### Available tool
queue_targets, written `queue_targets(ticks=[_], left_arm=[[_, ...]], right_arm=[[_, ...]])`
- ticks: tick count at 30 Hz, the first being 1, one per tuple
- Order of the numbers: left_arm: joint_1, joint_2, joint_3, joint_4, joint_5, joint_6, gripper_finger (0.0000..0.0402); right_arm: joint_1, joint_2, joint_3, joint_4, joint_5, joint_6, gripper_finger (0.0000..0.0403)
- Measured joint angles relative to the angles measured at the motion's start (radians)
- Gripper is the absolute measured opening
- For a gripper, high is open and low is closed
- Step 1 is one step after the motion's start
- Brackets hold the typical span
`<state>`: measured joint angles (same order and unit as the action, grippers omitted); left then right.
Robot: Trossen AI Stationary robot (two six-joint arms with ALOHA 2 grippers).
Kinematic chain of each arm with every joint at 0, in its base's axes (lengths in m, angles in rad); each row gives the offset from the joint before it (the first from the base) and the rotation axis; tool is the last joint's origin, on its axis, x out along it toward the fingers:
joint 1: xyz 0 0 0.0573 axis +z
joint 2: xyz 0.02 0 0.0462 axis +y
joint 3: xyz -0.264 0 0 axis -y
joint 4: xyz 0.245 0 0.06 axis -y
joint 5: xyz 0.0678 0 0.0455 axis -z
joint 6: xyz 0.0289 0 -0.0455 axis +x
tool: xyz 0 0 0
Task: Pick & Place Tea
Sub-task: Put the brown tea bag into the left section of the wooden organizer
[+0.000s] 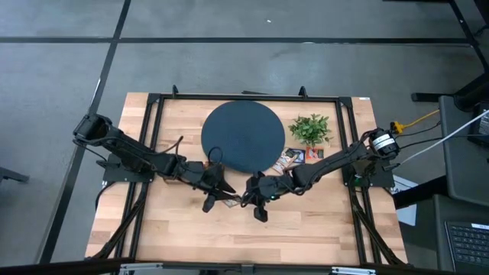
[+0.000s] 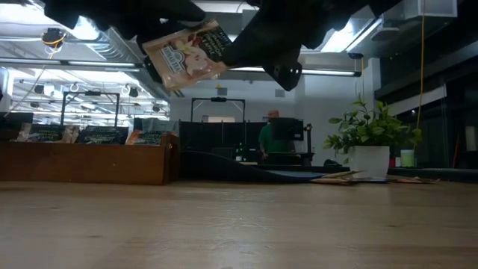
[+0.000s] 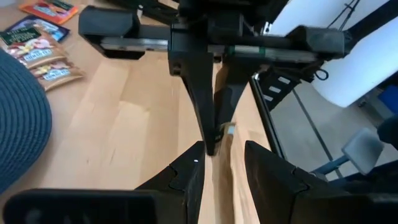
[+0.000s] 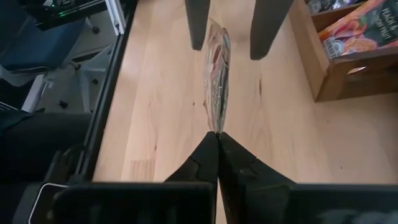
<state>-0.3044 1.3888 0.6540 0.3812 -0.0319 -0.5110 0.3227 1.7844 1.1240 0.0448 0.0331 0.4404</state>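
One tea sachet [image 2: 187,54], pale with a printed picture, hangs in the air over the middle of the table. My right gripper [image 4: 217,135] is shut on it. My left gripper [image 3: 222,152] faces it from the table's left, open; its two fingers [image 4: 196,25] stand on either side of the sachet's far end [image 4: 215,37] without touching. In the high view the two grippers, left [image 1: 223,191] and right [image 1: 246,197], meet nose to nose just in front of the round dark disc [image 1: 243,137]. More tea sachets [image 1: 294,156] lie flat on the table by the disc's right rim. My right gripper pinches the sachet by one edge [image 4: 216,124] between its two fingertips. The fingers come from the table's right, slanting down. The sachet is lifted clear of the table and sticks out from the fingertips toward my left gripper, edge-on in the right wrist view and tilted in the low view.
A small green plant [image 1: 310,128] in a white pot stands right of the disc. A wooden box [image 4: 348,43] with more tea packets sits on the left part of the table. Bare wood [image 1: 252,237] lies toward the near edge.
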Motion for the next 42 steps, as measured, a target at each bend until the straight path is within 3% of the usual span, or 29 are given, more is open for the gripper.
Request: queue_targets(ticks=[10,19,28,34,42], left_arm=[[0.007,0.0,0.0,0.006,0.0,0.008,0.008],[0.007,0.0,0.0,0.011,-0.004,0.086,0.0008],[-0.01,0.0,0.002,-0.012,-0.01,0.112,0.0003],[-0.024,-0.007,0.001,-0.063,-0.003,0.106,0.0003],[-0.082,-0.108,-0.001,-0.188,-0.182,0.101,0.0003]], right_arm=[[-0.011,0.0,0.0,0.005,0.012,-0.019,0.0006],[-0.013,0.0,0.0,0.038,0.011,-0.081,0.0006],[-0.013,0.0,0.0,0.046,0.01,-0.102,0.0007],[-0.013,0.0,-0.001,0.049,0.011,-0.104,0.003],[-0.013,0.0,-0.001,0.032,0.011,-0.101,0.0079]])
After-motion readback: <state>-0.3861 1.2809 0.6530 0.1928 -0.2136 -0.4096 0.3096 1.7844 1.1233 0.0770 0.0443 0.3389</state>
